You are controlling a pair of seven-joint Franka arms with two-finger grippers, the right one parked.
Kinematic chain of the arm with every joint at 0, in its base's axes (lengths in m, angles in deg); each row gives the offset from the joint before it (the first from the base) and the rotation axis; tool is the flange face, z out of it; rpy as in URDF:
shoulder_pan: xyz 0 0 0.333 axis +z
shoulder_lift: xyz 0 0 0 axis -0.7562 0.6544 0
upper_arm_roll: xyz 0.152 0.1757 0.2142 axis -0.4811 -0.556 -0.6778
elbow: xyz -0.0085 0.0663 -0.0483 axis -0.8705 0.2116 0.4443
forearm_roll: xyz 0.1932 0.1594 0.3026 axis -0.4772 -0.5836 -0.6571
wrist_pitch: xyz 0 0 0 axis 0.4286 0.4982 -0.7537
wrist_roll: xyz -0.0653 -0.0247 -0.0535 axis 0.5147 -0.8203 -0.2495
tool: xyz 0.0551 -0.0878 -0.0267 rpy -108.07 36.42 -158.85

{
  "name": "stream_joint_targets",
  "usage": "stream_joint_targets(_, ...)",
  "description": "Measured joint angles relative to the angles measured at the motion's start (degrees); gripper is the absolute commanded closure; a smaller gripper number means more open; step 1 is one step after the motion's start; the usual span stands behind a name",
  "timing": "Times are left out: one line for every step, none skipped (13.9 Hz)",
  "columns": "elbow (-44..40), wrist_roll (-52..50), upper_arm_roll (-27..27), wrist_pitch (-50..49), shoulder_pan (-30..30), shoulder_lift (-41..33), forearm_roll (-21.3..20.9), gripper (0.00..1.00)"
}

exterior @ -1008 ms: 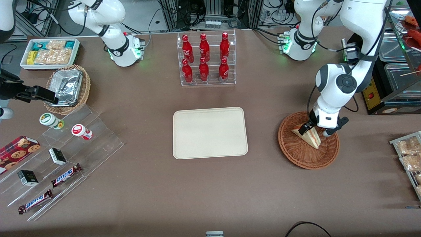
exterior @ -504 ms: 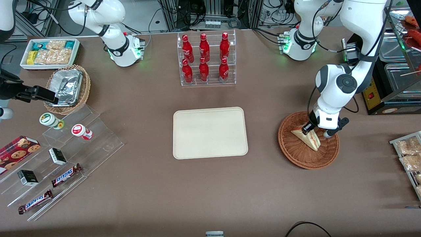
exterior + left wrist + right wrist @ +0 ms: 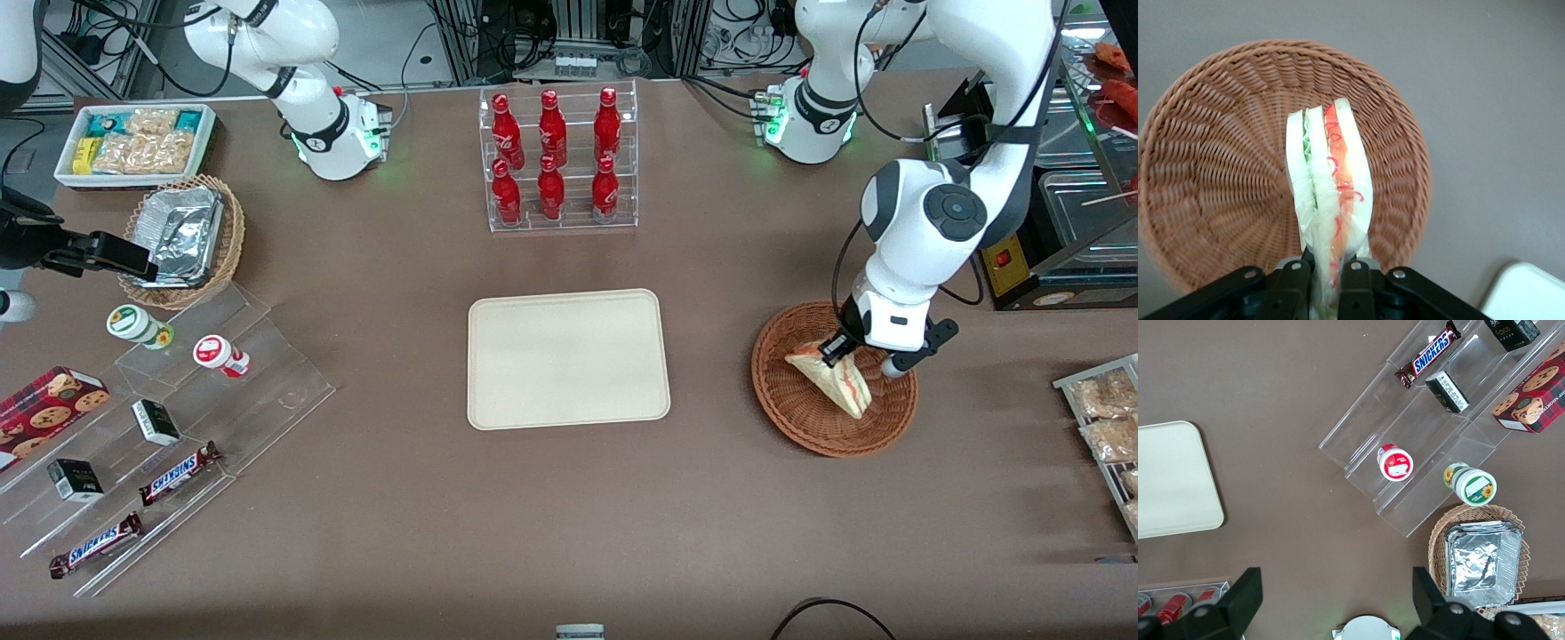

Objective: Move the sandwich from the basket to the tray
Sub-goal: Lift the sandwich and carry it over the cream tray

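The gripper point(image 3: 1327, 280) is clamping the sandwich point(image 3: 834, 378) above the basket point(image 3: 791, 413), leaving the carry to the tray point(image 3: 567, 359).

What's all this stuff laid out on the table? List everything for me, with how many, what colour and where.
sandwich: 1, white with red and green filling, lifted just above the basket, in the claw
basket: 1, reddish-brown wicker, toward the working arm's end
tray: 1, cream, mid-table, nothing on it
cola bottles: 6, red, in a clear rack farther from the front camera than the tray
foil container: 1, silver, in a tan wicker basket toward the parked arm's end
Snickers bars: 2, brown, on clear steps
cookie box: 1, red
claw: 1, black, shut on the sandwich over the basket
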Motion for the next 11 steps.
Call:
stream_joint_targets(-4.1, 0.0, 1.2, -5.8, 0.0, 0.0, 0.0, 1.0)
stream_joint_targets(-8.1, 0.0, 2.6, -10.3, -0.1, 0.1, 0.0, 1.0)
stream_joint_targets(-11.2, 0.0, 4.0, -13.1, -0.4, 0.4, -0.1, 1.0)
stream_joint_targets(-13.2, 0.0, 5.0, -14.3, -1.1, 0.8, -0.4, 1.0)
stream_joint_targets(-14.4, 0.0, 5.5, -14.7, -2.6, 1.4, -1.3, 1.0)
stream_joint_targets(-15.3, -0.2, 5.7, -14.8, -4.5, 2.2, -2.2, 1.0)
stream_joint_targets(-16.2, -0.7, 5.9, -15.2, -6.5, 3.2, -2.6, 1.0)
stream_joint_targets(-17.6, -0.9, 6.0, -16.0, -8.7, 4.4, -2.8, 1.0)
stream_joint_targets(-19.5, -1.1, 6.0, -17.4, -11.0, 5.8, -2.8, 1.0)
stream_joint_targets(-21.9, -1.6, 6.1, -18.6, -13.2, 7.6, -2.9, 1.0)
stream_joint_targets(-24.3, -2.7, 6.1, -19.4, -15.6, 9.6, -3.1, 1.0)
